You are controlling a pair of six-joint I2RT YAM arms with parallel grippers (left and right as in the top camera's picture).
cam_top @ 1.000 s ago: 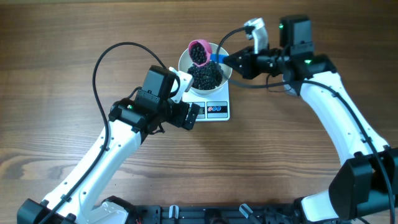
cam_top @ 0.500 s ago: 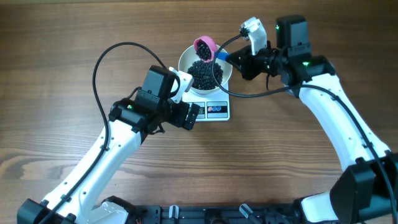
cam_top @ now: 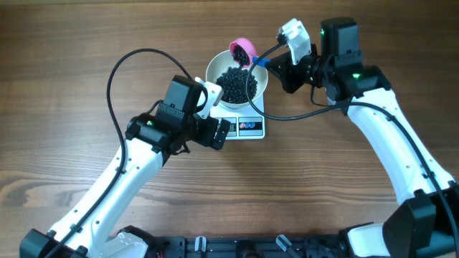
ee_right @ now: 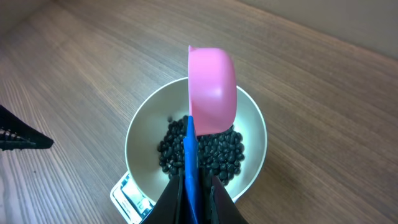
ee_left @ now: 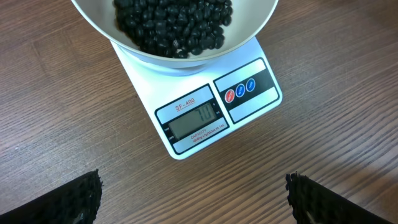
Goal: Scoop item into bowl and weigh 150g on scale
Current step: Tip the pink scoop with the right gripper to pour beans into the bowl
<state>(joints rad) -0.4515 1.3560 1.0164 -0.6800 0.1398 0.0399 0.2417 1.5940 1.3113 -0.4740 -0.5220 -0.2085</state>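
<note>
Scale (ee_left: 204, 82), "SF-400" on its face

The right fingers (ee_right: 169, 202) pinch the blue handle (ee_right: 189, 155) of a pink scoop (ee_right: 212, 87), tipped over above the white bowl (ee_right: 138, 134) of black beans (ee_right: 211, 158), which sits on the scale (ee_right: 126, 193).

A second ago we see the pink scoop (cam_top: 242, 50) already tilted over the far side of the bowl (cam_top: 209, 74), its cup full of black beans (cam_top: 237, 83). Now it sits at the bowl's far rim, rolled onto its side, with some beans still showing from above. The right tool (cam_top: 267, 62), clamped on the scoop's blue handle, has twisted and drawn slightly back and to the right.
</note>
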